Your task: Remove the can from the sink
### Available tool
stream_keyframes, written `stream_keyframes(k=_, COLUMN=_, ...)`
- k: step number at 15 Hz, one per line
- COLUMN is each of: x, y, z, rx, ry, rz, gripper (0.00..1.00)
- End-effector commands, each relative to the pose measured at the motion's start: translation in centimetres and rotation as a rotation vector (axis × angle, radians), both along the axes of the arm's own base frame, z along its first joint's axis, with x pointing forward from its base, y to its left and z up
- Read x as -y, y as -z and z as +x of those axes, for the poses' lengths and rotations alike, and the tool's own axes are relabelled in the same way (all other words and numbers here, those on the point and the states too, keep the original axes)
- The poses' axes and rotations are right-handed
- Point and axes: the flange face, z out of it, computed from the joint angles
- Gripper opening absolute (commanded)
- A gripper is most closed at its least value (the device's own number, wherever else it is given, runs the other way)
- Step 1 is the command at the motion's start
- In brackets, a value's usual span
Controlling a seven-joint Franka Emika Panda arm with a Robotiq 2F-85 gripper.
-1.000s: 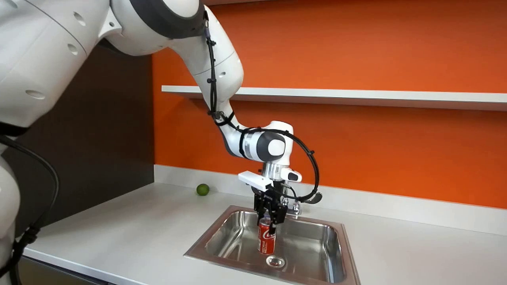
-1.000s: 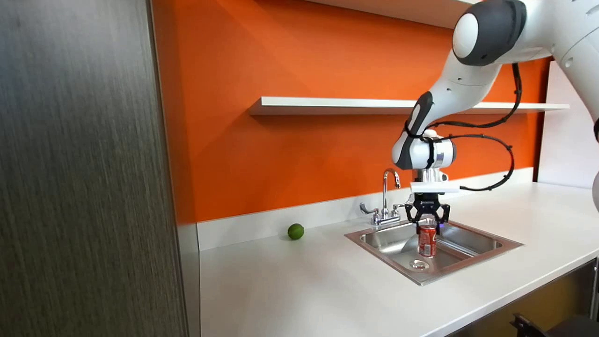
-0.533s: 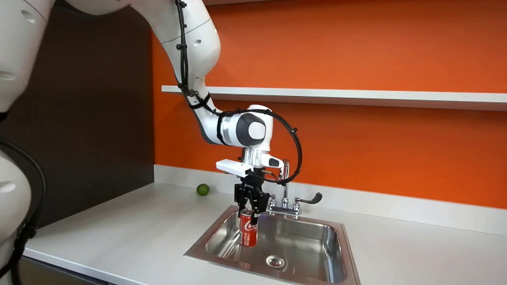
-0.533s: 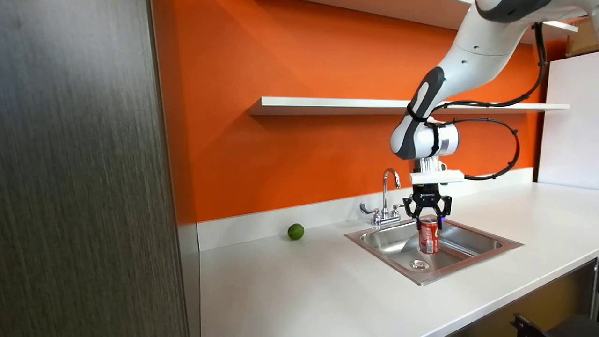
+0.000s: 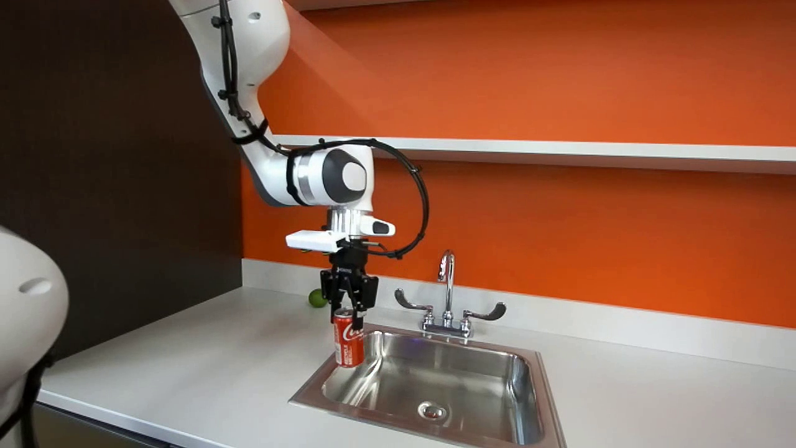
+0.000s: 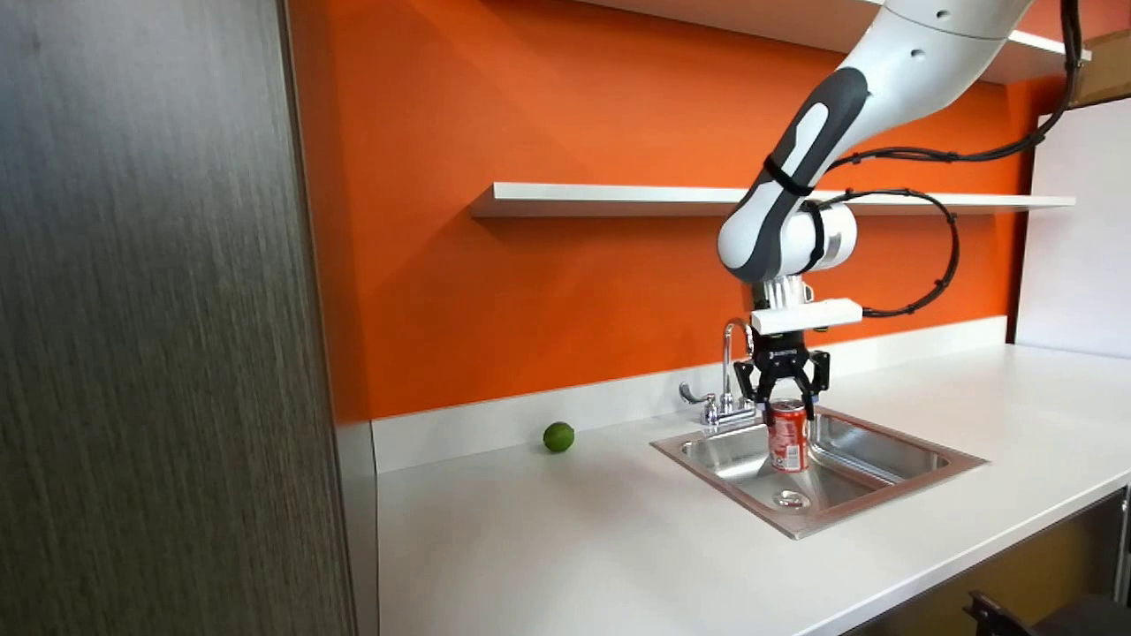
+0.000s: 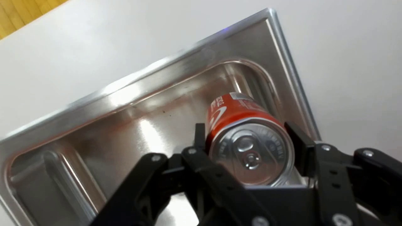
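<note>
The red can (image 5: 349, 339) with white markings hangs upright in my gripper (image 5: 346, 318). It also shows in an exterior view (image 6: 788, 446) and, with its silvery top facing the camera, in the wrist view (image 7: 251, 153). My gripper (image 6: 788, 413) is shut around the can's upper part, one finger pad on each side. The steel sink (image 5: 545, 398) is below. In an exterior view the can stands in front of the sink's left back corner. In the wrist view the can is over the basin end near the sink rim (image 7: 163, 78).
A chrome faucet (image 5: 448, 286) with two lever handles stands behind the sink. A small green ball (image 6: 558, 437) lies on the white counter (image 6: 512, 530) near the back wall. A white shelf (image 5: 528, 149) runs along the orange wall. A dark panel (image 5: 143, 155) closes one side.
My gripper and the can have moved up together and, in an exterior view, far to the left, away from the drain. The faucet handles are uncovered there now. The grip looks unchanged.
</note>
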Motion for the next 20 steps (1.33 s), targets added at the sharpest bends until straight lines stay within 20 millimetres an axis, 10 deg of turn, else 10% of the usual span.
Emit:
stream_keyframes(k=1, x=-4.8, y=-2.0, z=-0.3, rx=0.03, ry=-0.087, rz=-0.022, gripper=0.38)
stream_keyframes(k=9, x=-14.2, y=-1.0, z=0.8, rx=0.03, ry=-0.272, rz=0.003, gripper=0.38)
stream_keyframes(k=20, x=-18.2, y=3.0, z=0.9, rx=0.016, ry=-0.336, rz=0.043, gripper=0.38)
